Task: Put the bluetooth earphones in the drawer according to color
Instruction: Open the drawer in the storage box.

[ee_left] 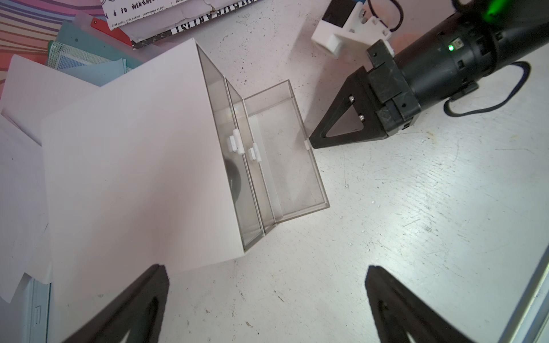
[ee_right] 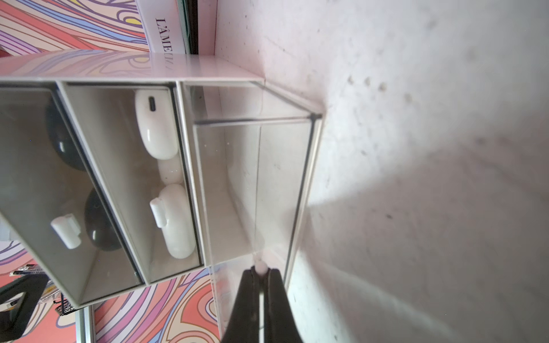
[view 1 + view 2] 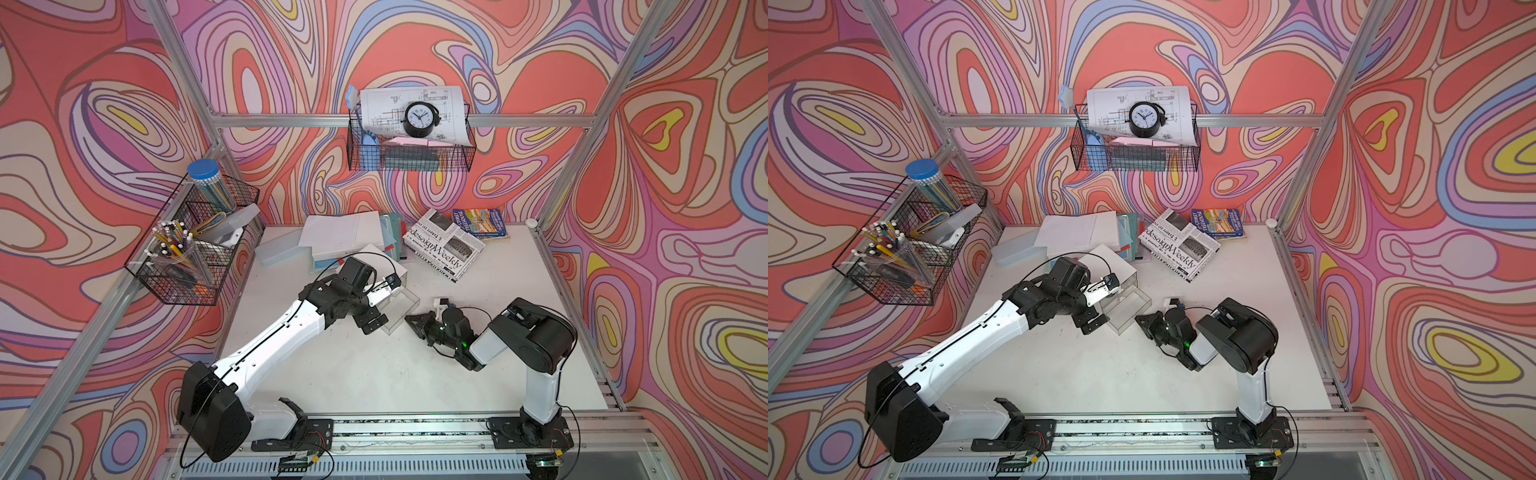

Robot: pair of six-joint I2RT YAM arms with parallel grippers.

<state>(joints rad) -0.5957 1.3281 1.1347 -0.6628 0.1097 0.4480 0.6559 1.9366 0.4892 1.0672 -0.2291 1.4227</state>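
A white cabinet (image 1: pixel 133 163) holds three clear drawers. Its lowest drawer (image 1: pixel 285 166) (image 3: pixel 401 307) is pulled out and its visible part is bare. My right gripper (image 2: pixel 261 271) (image 1: pixel 312 144) is shut on this drawer's small white handle (image 2: pixel 260 265). Through the clear fronts I see white bluetooth earphones (image 2: pixel 156 124) (image 2: pixel 178 222) in the middle drawer and black ones (image 2: pixel 64 142) (image 2: pixel 99 225) in the top drawer. My left gripper (image 1: pixel 267 276) (image 3: pixel 374 322) stands open over the table beside the cabinet, holding nothing.
Papers and books (image 3: pixel 340 237) are stacked behind the cabinet, with a newspaper (image 3: pixel 442 245) and a blue book (image 3: pixel 480 222) to their right. Wire baskets hang on the left frame (image 3: pixel 191 245) and the back rail (image 3: pixel 409 153).
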